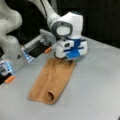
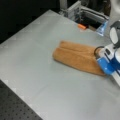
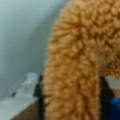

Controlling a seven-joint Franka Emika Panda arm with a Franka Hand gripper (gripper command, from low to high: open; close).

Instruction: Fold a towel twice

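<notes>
On the tabletop [image 2: 37, 62] the towel [image 1: 53, 80] lies folded long; only the wrist view shows the tool [image 3: 71, 100] pinching its pile.

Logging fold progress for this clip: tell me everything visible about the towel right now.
The towel is orange-brown fuzzy terry cloth, lying on the grey table as a long narrow strip, so it looks already folded once. In a front view its near end curls up into a small loop; a lengthwise crease shows in both front views. The gripper sits down on its far end, and the wrist view shows a thick bunch of pile standing between the fingers, apparently pinched.
</notes>
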